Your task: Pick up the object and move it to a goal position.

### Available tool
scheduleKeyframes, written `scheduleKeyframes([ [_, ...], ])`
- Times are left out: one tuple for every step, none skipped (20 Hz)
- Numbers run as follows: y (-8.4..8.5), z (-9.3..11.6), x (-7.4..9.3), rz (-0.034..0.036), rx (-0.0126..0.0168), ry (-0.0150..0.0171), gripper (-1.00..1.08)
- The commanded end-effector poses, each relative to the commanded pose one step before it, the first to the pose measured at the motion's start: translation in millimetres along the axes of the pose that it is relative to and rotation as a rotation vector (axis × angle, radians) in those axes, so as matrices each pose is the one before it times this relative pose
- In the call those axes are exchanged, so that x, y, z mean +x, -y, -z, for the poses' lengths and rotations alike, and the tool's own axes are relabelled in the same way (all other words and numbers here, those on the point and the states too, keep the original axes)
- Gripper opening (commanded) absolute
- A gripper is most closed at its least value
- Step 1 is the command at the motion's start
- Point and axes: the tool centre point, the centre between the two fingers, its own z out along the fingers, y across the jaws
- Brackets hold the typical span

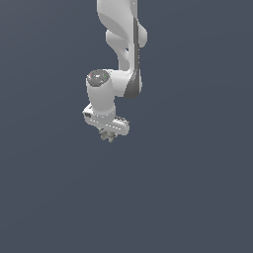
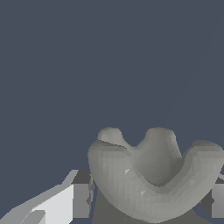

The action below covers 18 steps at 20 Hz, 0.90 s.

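Flat slate-blue backdrop on every side, we count one white arm (image 1: 121, 44), one gripper (image 1: 108, 136) at its lower end, its two fingers (image 2: 81, 200) clamped on one lumpy grey-tan object (image 2: 151, 177), held between them.

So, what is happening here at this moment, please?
A white robot arm is handling one small lumpy grey-tan object. The end effector points down and has the object between its fingers, as the wrist view shows from close. In the exterior view the object is only a small speck under the end effector. No goal marker is visible.
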Motion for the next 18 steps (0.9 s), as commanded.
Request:
scheduleKeyframes([
  [-5.81, 21.95, 8.8, -0.00022, 0.00003, -0.00047, -1.0],
  [-2.64, 9.27, 3.95, -0.0005, -0.00047, 0.00008, -1.0],
  [-2.49, 9.61, 4.0, 0.0, 0.0, 0.0, -1.0],
  [-2.5, 9.67, 4.05, 0.0, 0.0, 0.0, -1.0],
  [-2.48, 9.63, 4.06, 0.0, 0.0, 0.0, -1.0],
  [-2.47, 9.6, 4.07, 0.0, 0.0, 0.0, -1.0],
  [-2.45, 9.56, 4.08, 0.0, 0.0, 0.0, -1.0],
  [-2.43, 9.53, 4.1, 0.0, 0.0, 0.0, -1.0],
  [-2.42, 9.49, 4.11, 0.0, 0.0, 0.0, -1.0],
  [-2.4, 9.45, 4.13, 0.0, 0.0, 0.0, -1.0],
  [-2.38, 9.41, 4.15, 0.0, 0.0, 0.0, -1.0],
  [-2.37, 9.36, 4.16, 0.0, 0.0, 0.0, -1.0],
  [-2.35, 9.31, 4.18, 0.0, 0.0, 0.0, -1.0],
  [-2.32, 9.24, 4.19, 0.0, 0.0, 0.0, -1.0],
  [-2.22, 8.87, 4.07, 0.0, 0.0, 0.0, -1.0],
  [-2.08, 8.34, 3.87, 0.0, 0.0, 0.0, -1.0],
  [-1.94, 7.81, 3.67, 0.0, 0.0, 0.0, -1.0],
  [-1.81, 7.29, 3.46, 0.0, 0.0, 0.0, -1.0],
])
